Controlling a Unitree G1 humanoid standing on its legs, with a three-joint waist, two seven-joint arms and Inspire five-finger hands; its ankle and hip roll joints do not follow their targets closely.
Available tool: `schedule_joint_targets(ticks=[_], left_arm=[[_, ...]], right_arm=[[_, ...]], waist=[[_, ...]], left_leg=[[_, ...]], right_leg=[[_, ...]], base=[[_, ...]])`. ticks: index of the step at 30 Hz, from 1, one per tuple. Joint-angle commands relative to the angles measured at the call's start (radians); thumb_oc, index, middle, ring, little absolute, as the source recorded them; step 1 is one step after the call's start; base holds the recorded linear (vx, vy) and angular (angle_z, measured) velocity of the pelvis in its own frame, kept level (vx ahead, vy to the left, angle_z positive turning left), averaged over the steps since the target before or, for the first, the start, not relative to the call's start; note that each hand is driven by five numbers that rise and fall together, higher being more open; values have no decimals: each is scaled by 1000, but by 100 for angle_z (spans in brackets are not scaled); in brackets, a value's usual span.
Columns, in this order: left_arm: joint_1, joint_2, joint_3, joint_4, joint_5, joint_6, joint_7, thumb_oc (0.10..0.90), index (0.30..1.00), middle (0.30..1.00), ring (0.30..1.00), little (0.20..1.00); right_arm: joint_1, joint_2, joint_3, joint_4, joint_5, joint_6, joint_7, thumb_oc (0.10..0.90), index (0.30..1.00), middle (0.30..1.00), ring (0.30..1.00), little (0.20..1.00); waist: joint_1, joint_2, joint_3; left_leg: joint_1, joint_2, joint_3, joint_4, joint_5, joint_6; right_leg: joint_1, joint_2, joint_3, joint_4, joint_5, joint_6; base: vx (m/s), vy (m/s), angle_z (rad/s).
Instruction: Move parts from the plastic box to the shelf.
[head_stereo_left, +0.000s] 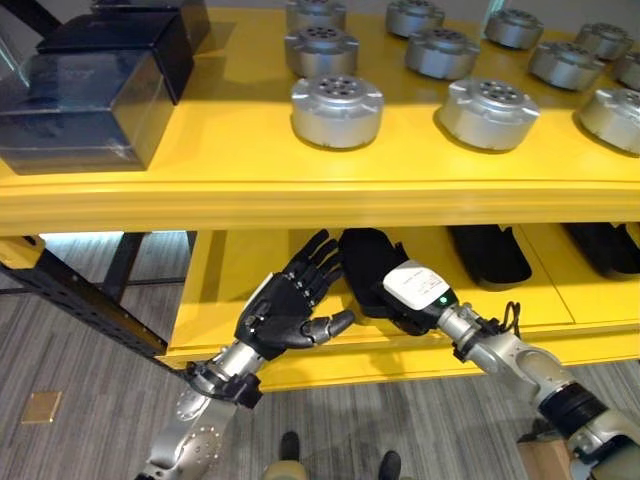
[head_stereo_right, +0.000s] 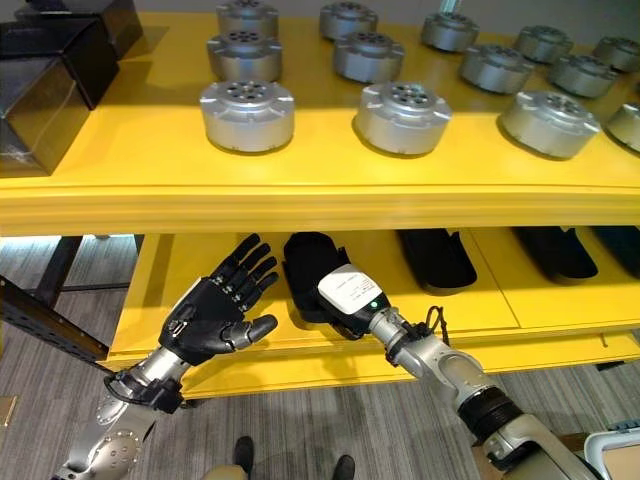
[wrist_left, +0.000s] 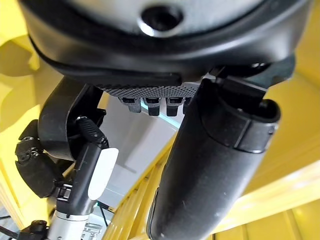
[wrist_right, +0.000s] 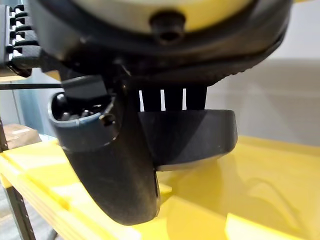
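Now placing: right hand (head_stereo_right: 345, 295) sets a black part (head_stereo_right: 310, 268) on the lower shelf (head_stereo_right: 440, 310), fingers hidden, grip unclear. Left hand (head_stereo_right: 215, 315) spread, empty, just beside. Next: release, withdraw.

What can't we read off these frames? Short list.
- Right hand fingers: hidden by its white-covered back and the black part on the lower shelf; in its wrist view the thumb blocks the contact, so grip unknown.
- Plastic box: on the upper shelf, cut by the left frame edge.
- Dark boxes and far silver discs: cut by frame edges.
- Left hand: open, empty.
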Motion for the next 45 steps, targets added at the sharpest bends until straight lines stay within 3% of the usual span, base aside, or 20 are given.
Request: schedule_joint_targets(ticks=[1,6,17,28,34,40,45], left_arm=[[-39,-13,6,-98,-29,-104,-14,900,1000,1000,1000,1000],[-30,-5,9,-104,-64,-85,-66,900,1000,1000,1000,1000],[-33,-11,15,-120,-56,-73,-24,900,1000,1000,1000,1000],[-28,-5,12,-129,-51,-61,-31,900,1000,1000,1000,1000],[-32,6,12,-145,-60,-32,-29,900,1000,1000,1000,1000],[-68,17,1,-144,-73,-51,-29,900,1000,1000,1000,1000],[-69,21,-2,-152,-78,-57,-15,900,1000,1000,1000,1000]], right_arm=[[-145,-4,-3,-30,93,-11,-34,400,300,300,300,300],[-162,1,23,-3,93,-19,-5,400,300,300,300,300],[-200,32,61,56,80,-39,2,400,300,300,300,300],[-247,42,75,116,88,13,-25,400,300,300,300,300],[-268,0,55,153,75,32,-69,400,300,300,300,300],[-358,-40,63,212,74,36,-113,400,300,300,300,300],[-382,-59,68,226,81,34,-134,400,300,300,300,300]], waist=[[14,4,-95],[18,12,-96],[35,27,-89],[54,40,-71],[66,61,-40],[74,89,20],[77,96,42]], left_leg=[[22,-18,14,-8,-28,20],[19,-10,5,-3,-23,11],[4,-6,-27,9,-15,3],[-26,-7,-56,27,-11,1],[-71,-11,-86,56,-11,2],[-122,-22,-102,59,0,5],[-140,-24,-112,59,7,5]], right_leg=[[-12,-85,-21,102,-45,42],[-6,-82,-22,105,-55,36],[-5,-79,-21,120,-72,21],[-26,-81,-17,139,-80,15],[-66,-84,-7,178,-94,8],[-115,-81,-2,191,-95,0],[-132,-76,-1,195,-95,-5]], base=[[60,-78,2],[35,-51,8],[24,-25,5],[19,-21,2],[12,-46,9],[-104,-42,5],[-40,-62,7]])
